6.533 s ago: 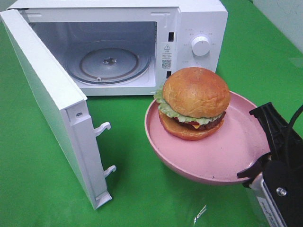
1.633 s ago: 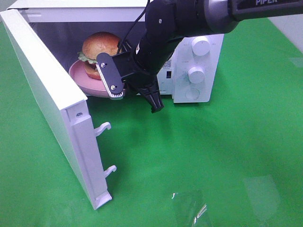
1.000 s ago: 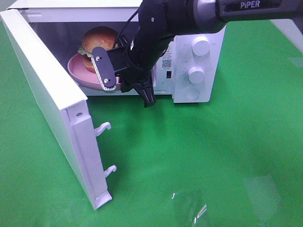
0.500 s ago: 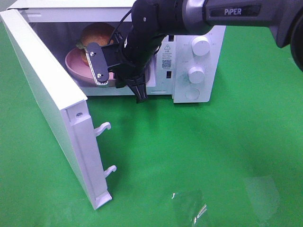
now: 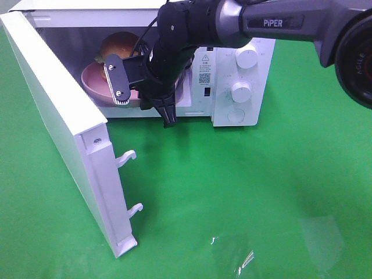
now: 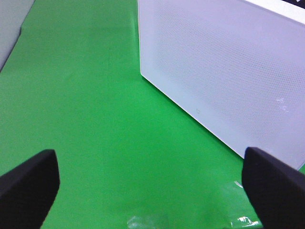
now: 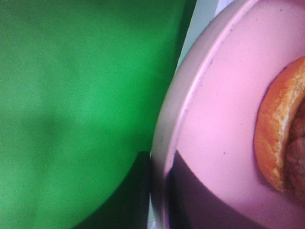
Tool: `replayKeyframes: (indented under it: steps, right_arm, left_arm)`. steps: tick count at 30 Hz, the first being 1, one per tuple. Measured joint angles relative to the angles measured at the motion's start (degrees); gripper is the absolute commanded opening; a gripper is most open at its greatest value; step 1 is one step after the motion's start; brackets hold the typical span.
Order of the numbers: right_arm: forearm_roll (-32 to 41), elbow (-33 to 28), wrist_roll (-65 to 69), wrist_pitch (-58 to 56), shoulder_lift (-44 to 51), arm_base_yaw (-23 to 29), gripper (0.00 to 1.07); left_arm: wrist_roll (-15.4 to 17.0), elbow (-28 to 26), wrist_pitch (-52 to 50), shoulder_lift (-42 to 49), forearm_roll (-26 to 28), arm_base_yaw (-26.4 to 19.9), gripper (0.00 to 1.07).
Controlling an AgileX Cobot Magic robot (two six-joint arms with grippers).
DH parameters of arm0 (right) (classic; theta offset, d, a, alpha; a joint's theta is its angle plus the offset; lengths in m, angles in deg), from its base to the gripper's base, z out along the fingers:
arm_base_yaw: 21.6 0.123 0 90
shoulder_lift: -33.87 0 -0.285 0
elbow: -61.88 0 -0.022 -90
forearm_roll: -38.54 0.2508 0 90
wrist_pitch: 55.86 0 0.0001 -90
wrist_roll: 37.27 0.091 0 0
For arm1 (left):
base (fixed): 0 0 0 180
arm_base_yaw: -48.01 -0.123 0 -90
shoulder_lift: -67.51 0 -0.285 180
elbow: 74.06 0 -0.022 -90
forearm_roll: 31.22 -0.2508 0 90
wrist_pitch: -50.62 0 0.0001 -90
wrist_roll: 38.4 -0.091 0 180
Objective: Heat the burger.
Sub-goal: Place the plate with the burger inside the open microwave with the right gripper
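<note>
The white microwave [image 5: 258,75] stood with its door [image 5: 64,128] swung wide open. Inside its cavity sat the pink plate [image 5: 93,81], and on the plate lay the burger [image 5: 119,43], its golden bun towards the back wall. Whether the plate rested on the cavity floor could not be told. The right gripper [image 5: 144,97] reached in through the opening, pinched tight on the plate's near rim. The left gripper [image 6: 150,191] hung with its jaws spread wide and nothing between them, just outside the door. Everything stood on a bright green cloth [image 5: 244,192].
</note>
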State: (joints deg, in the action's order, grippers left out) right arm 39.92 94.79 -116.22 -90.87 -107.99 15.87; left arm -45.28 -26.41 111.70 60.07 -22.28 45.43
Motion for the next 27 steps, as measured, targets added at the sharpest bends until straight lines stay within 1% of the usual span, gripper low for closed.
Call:
replayKeyframes:
  steps: [11, 18, 19, 23, 27]
  right_arm:
    - [-0.9, 0.1, 0.8, 1.4, -0.2, 0.0, 0.05]
    - [-1.4, 3.7, 2.1, 2.1, -2.9, -0.2, 0.06]
    - [-1.0, 4.5, 2.3, 1.9, -3.4, -0.3, 0.07]
    - [-1.4, 4.9, 2.4, 1.9, -3.7, -0.6, 0.09]
    - [-1.4, 5.2, 2.8, 2.5, -3.7, -0.6, 0.15]
  left_arm:
    - [0.0, 0.0, 0.0, 0.0, -0.1, 0.0, 0.96]
    - [0.0, 0.0, 0.0, 0.0, -0.3, 0.0, 0.96]
    - [0.0, 0.0, 0.0, 0.0, -0.3, 0.0, 0.96]
    - [0.0, 0.0, 0.0, 0.0, -0.3, 0.0, 0.96]
    - [0.0, 0.0, 0.0, 0.0, -0.3, 0.0, 0.96]
